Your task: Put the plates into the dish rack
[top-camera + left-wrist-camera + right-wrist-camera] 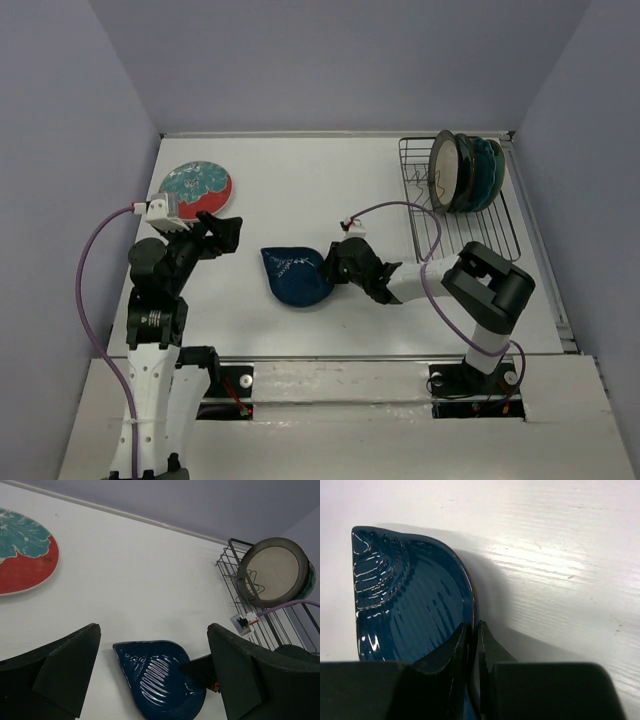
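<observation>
The right end effector (472,630) is clamped on the rim of the blue plate (293,276) at the middle of the bench (300,180). The left end effector (228,233) hangs with its fingers apart, holding nothing, near the red plate (197,188) lying flat at the far left. Other plates (465,172) stand on edge in the rack (470,240) at the far right.

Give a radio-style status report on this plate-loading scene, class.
Left fingers open, empty, near red plate. Right fingers shut on blue plate rim, mid-table. Other plates upright in dish rack. Nothing between plate and rack.
</observation>
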Robot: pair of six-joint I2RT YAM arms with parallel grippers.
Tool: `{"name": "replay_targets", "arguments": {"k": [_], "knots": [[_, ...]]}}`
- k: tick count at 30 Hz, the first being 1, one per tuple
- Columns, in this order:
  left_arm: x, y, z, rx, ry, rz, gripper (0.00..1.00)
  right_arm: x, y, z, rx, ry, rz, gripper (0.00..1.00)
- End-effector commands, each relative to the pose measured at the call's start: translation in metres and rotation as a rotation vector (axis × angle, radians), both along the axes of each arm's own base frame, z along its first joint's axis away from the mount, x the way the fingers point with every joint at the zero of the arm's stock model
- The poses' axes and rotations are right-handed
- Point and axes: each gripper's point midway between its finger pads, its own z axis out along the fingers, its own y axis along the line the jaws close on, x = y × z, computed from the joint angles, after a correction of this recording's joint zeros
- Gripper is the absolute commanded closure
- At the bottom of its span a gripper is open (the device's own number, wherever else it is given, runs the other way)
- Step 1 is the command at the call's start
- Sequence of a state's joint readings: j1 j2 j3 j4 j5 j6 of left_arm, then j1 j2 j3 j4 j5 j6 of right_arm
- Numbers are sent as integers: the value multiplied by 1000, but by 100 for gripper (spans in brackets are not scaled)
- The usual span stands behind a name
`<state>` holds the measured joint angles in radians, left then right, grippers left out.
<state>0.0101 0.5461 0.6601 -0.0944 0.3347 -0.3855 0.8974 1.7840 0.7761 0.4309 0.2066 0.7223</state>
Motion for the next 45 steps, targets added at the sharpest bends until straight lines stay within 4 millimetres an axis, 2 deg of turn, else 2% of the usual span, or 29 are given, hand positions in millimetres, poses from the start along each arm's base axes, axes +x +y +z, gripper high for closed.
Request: {"name": "replay_targets", "arguments": {"k": [1,3,4,6,8,9,11,14,15,16,18,19,21,22,23,24,25,26,28,30,32,35,36,37,39,40,41,42,45], "knots": [[-2,-20,-1,16,-21,-113,1,-7,13,0,10,0,83,87],[-5,-26,-1,14,-23,-140,1,-7,14,-3,18,16,92,83],[-6,-28,-1,15,-25,-150,1,-10,14,-6,19,28,101,74],[-9,-31,1,17,-33,-162,1,-12,14,-15,20,57,91,70],[-13,-35,1,23,-37,-178,1,-16,15,-22,31,82,99,73],[-14,-35,2,26,-39,-175,1,-18,16,-25,44,99,94,83],[-17,-37,4,28,-49,-180,1,-19,16,-27,53,105,89,93],[-21,-40,4,26,-52,-195,1,-7,11,-4,55,40,64,93],[-22,-41,5,26,-57,-198,1,2,8,12,55,1,46,93],[-23,-42,5,26,-57,-203,1,5,3,39,46,-39,34,93],[-26,-44,8,27,-68,-212,1,32,-20,80,-54,-177,-52,93],[-27,-45,9,28,-72,-216,1,51,-23,121,-58,-258,-99,93],[-30,-48,10,27,-78,-228,1,72,-66,164,-211,-366,-208,93],[-32,-50,10,28,-80,-238,1,82,-76,195,-233,-409,-250,93],[-33,-52,10,27,-82,-245,1,91,-98,218,-275,-455,-330,93],[-36,-56,10,25,-83,-262,1,101,-120,232,-363,-496,-366,93],[-37,-57,11,25,-86,-270,1,106,-133,247,-412,-529,-402,93],[-38,-59,11,24,-86,-277,1,111,-146,274,-455,-575,-457,93],[-43,-65,12,20,-91,-305,1,119,-186,292,-686,-600,-556,93],[-46,-68,12,21,-92,-317,1,127,-209,321,-838,-633,-612,93],[-50,-72,14,20,-98,-331,1,135,-234,351,-903,-654,-719,93],[-55,-78,14,20,-96,-355,1,151,-256,372,-1065,-684,-796,93],[-56,-79,14,19,-92,-354,1,149,-262,383,-1206,-692,-774,93],[-58,-80,14,18,-95,-361,1,152,-266,395,-1174,-743,-872,93],[-60,-84,14,17,-93,-375,1,152,-273,405,-1252,-764,-924,93],[-61,-86,13,16,-91,-383,1,148,-277,417,-1362,-755,-922,93],[-63,-87,14,14,-92,-390,1,152,-274,412,-1363,-773,-963,93],[-66,-90,14,13,-95,-402,1,151,-279,420,-1412,-778,-987,93],[-71,-92,16,11,-101,-413,1,168,-280,400,-1498,-747,-966,93]]}}
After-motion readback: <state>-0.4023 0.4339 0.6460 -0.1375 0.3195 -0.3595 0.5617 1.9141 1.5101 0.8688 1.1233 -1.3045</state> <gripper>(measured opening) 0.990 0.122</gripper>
